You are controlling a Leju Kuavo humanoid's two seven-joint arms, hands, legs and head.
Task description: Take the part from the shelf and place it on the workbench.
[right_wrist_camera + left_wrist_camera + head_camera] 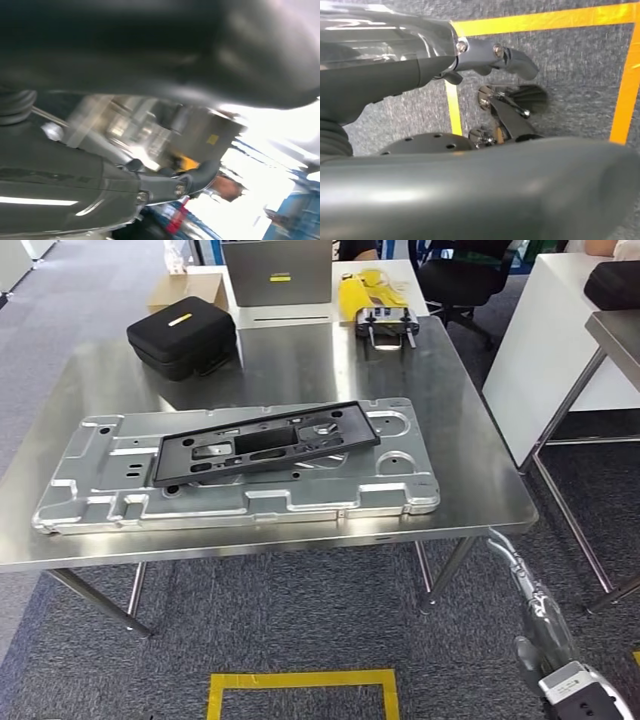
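A flat black part [264, 440] with several cut-outs lies on top of a large silver metal panel [98, 490] on the steel workbench [453, 400]. My right hand [528, 590] hangs low beside the bench's near right corner, below its edge, fingers stretched out and holding nothing. In the blurred right wrist view the same hand [162, 185] is empty, with a finger extended. My left hand [433, 65] hangs over the grey carpet, fingers apart and empty.
At the back of the bench sit a black zip case [181, 335] and a handheld controller [386, 322], with a grey laptop and a cardboard box on a white table behind it. Another white table [551, 340] stands to the right. Yellow floor tape [302, 680] marks a square in front.
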